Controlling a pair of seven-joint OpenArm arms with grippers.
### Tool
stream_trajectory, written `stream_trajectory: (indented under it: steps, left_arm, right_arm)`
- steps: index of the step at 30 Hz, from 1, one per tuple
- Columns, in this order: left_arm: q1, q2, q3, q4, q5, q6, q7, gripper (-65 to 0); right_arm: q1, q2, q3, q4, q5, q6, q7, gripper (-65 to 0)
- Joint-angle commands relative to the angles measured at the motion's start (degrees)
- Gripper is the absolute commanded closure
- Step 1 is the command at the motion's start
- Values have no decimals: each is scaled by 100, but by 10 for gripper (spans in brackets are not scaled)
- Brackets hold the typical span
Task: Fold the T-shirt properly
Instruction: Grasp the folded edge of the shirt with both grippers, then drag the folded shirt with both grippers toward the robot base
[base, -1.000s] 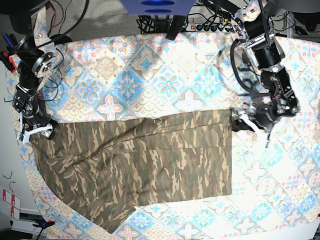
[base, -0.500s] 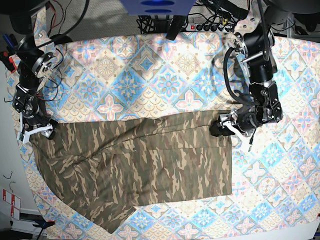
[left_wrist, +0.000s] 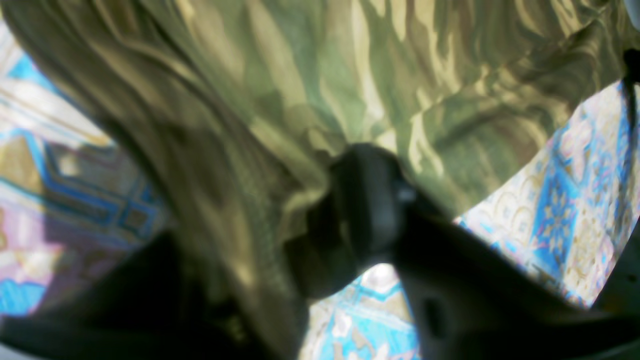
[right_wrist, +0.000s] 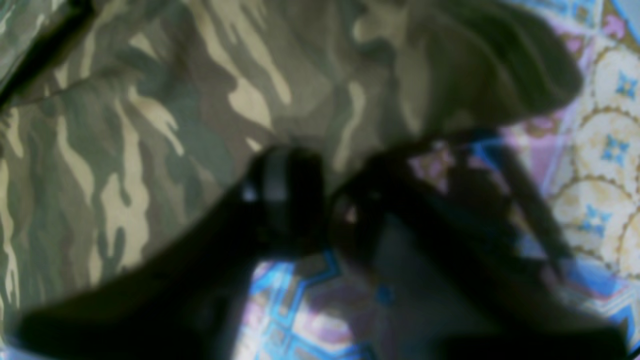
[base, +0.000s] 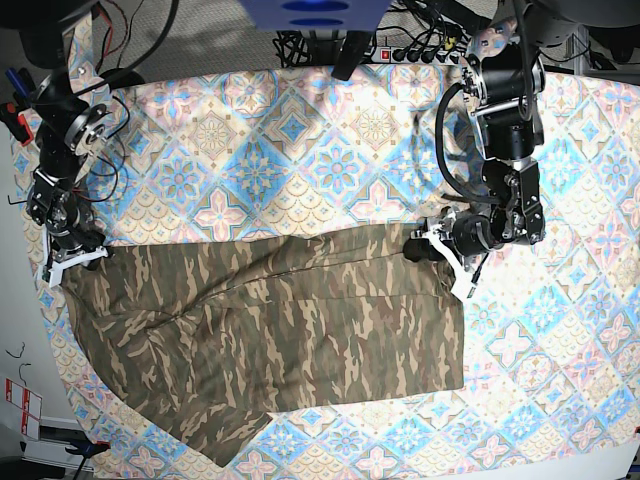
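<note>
Camouflage T-shirt lies flat on table. Left gripper and right gripper pinch its far corners; next, lift together.

No legible text, label, brand, number or sign appears in any of the three views. The small white-and-red cards at the lower left edge of the base view may carry markings, but they are too small to read. Both wrist views are blurred and show only patterned cloth, with no lettering on it.
</note>
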Motion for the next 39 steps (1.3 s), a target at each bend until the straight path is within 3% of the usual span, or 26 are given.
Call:
stream_trajectory:
  steps: [1,3,12,20,25,33,39]
  left_arm:
    - [0,-7,58,-21,215,29,359,-132]
    - [0,-95,58,-21,215,29,376,-74]
    - [220,-288,67,-4,206,29,402,-54]
    - [510,-447,67,-4,215,29,394,-53]
    - [677,-622,67,5,171,29,402,-52]
    - [1090,-904,58,67,206,29,359,-51]
    - [1829,-1000,58,1333,215,29,482,-51]
  right_arm:
    - [126,88,-11,50,24,56,40,-87]
    - [126,88,-11,50,24,56,40,-59]
    - [56,88,-11,85,24,56,40,-36]
    - [-524,97,24,103,42,56,49,-35]
    - [-964,88,24,788,59,56,14,-35]
    - [-2291,-237,24,2916,587,56,-1041,-35]
    - [-2907,-651,24,4261,613,56,-1753,-35]
